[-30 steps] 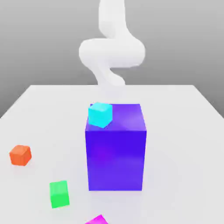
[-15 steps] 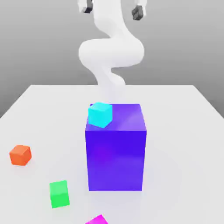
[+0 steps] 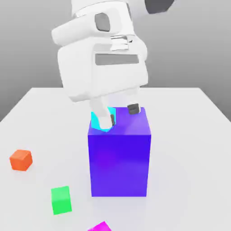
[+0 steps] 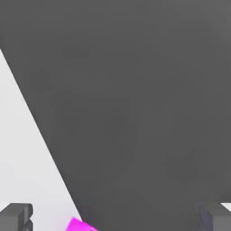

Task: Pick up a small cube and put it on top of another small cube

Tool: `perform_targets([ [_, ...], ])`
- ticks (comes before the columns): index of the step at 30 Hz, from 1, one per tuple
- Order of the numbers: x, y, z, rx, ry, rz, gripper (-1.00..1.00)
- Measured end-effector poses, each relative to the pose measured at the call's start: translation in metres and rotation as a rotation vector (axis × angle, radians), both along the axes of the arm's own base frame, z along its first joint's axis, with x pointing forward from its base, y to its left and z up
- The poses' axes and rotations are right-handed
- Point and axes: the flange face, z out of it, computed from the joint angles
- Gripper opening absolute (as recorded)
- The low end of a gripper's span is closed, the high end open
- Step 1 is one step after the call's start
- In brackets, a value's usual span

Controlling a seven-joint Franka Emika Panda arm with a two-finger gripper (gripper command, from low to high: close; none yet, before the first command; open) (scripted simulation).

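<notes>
Currently I'm holding the two-finger gripper [image 3: 122,114] with its fingers apart and empty, while the magenta cube [image 3: 101,227] is lying nearer the camera, at the exterior view's bottom edge.

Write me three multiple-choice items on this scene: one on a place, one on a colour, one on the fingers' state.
1. Where is the cyan cube?
A) On the big block
B) Beside the green cube
C) On the orange cube

2. What colour is the cube cut off by the exterior view's bottom edge?
A) Green
B) Magenta
C) Orange

3. How do the fingers stand?
A) Shut on the green cube
B) Shut, empty
C) Apart

1: A, the cyan cube sits on top of the big block.
2: B, the magenta cube pokes in at that edge.
3: C, a wide gap parts the fingers.
</notes>
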Motion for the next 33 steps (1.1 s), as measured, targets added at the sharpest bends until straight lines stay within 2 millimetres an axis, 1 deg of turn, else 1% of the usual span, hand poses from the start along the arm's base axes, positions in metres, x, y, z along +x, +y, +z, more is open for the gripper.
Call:
perform_targets([
  [6,0.011,0.001,-0.058,-0.074,0.037,0.208,0.00],
  [12,0.016,-0.003,-0.115,-0.148,0.073,0.415,0.00],
  [19,0.014,-0.010,-0.176,-0.236,0.118,0.664,0.00],
  [26,0.006,-0.022,-0.229,-0.325,0.169,0.919,0.00],
  [28,0.007,-0.023,-0.253,-0.336,0.174,0.947,0.00],
  [30,0.007,-0.023,-0.282,-0.338,0.175,0.953,0.00],
  [31,0.006,-0.023,-0.294,-0.337,0.176,0.954,-1.00],
  [33,0.006,-0.023,-0.294,-0.337,0.176,0.954,-1.00],
])
